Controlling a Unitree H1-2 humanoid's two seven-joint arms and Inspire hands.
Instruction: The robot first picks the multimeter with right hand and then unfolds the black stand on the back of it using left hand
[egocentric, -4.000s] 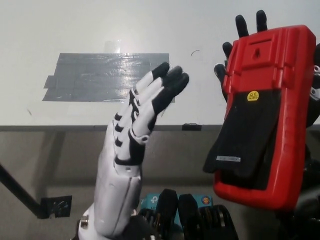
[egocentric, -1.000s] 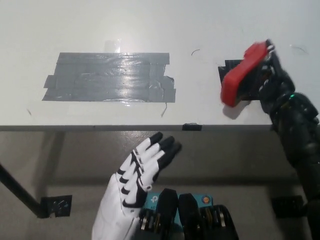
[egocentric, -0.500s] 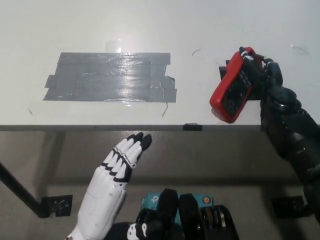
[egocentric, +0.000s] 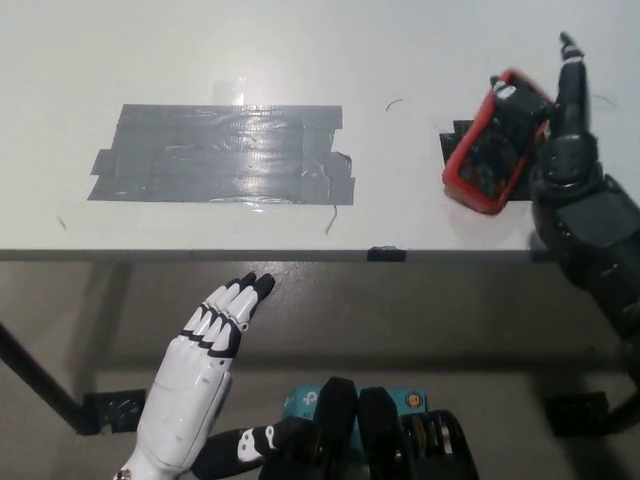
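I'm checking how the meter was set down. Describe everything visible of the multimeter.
The multimeter has a red casing that looks rubbery, framing a dark face whose details are too blurred to read. It is at the table's right side, near the front edge, tilted with its face up and toward the right, over a small black patch. The black right hand is against its right side, fingers extended; whether it grips is unclear.

1 head view — looks steeply down on the white table (egocentric: 300, 40) edge and floor below.
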